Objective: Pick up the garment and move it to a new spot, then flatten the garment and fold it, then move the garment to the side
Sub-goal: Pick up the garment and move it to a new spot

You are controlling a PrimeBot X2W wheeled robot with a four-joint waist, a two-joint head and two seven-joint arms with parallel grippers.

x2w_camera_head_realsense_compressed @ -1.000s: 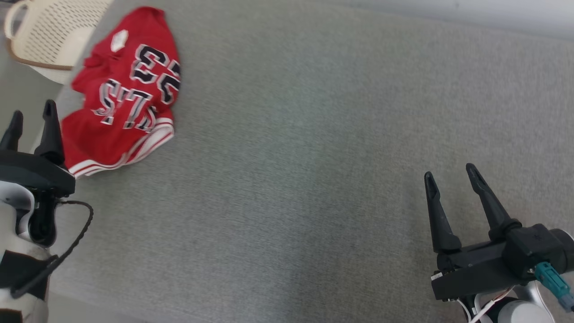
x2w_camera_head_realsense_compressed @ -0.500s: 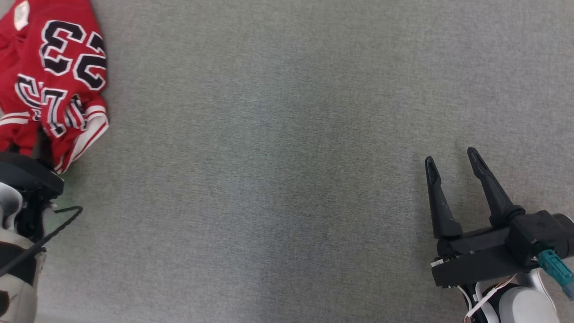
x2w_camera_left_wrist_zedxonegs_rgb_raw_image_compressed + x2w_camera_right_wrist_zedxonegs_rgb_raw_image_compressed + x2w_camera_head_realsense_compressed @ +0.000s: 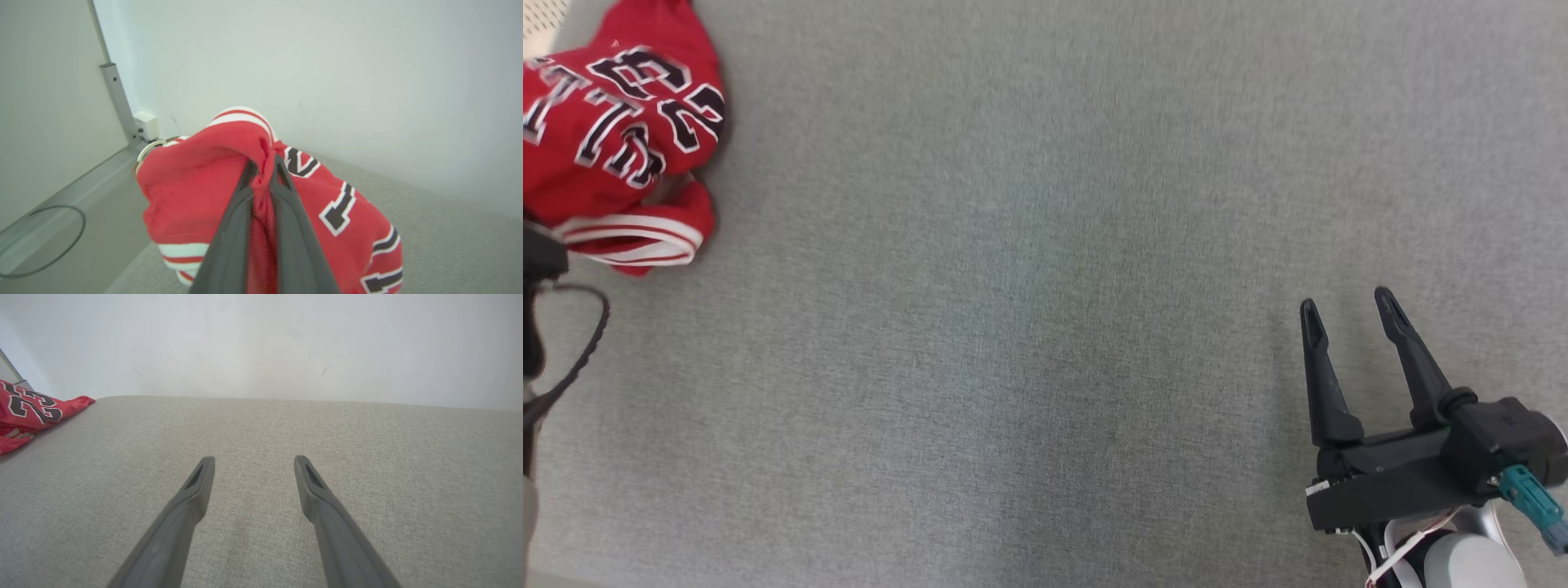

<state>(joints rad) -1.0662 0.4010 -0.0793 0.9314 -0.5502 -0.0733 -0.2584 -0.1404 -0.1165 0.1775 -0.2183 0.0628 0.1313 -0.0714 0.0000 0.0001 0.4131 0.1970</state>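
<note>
The garment (image 3: pixel 613 139) is a red jersey with black and white lettering and striped trim, bunched at the far left of the grey surface. In the left wrist view my left gripper (image 3: pixel 264 163) is shut on a fold of the garment (image 3: pixel 196 196), red cloth pinched between the two fingers and draping over them. In the head view only the dark body of that gripper shows at the left edge, its fingers out of view. My right gripper (image 3: pixel 1347 306) stands open over bare surface at the lower right, nothing between its fingers (image 3: pixel 253 461). The garment (image 3: pixel 28 408) lies far to its left.
A grey fabric surface (image 3: pixel 1045 327) stretches wide between the two arms. A pale slatted basket (image 3: pixel 539 20) peeks in at the top left corner. Behind the garment stand a white wall and a metal post (image 3: pixel 118 102). A black cable (image 3: pixel 588 343) loops by the left arm.
The head camera has shifted. My left gripper went from open beside the garment to shut on it, and the garment is now bunched and raised. The right gripper stays open.
</note>
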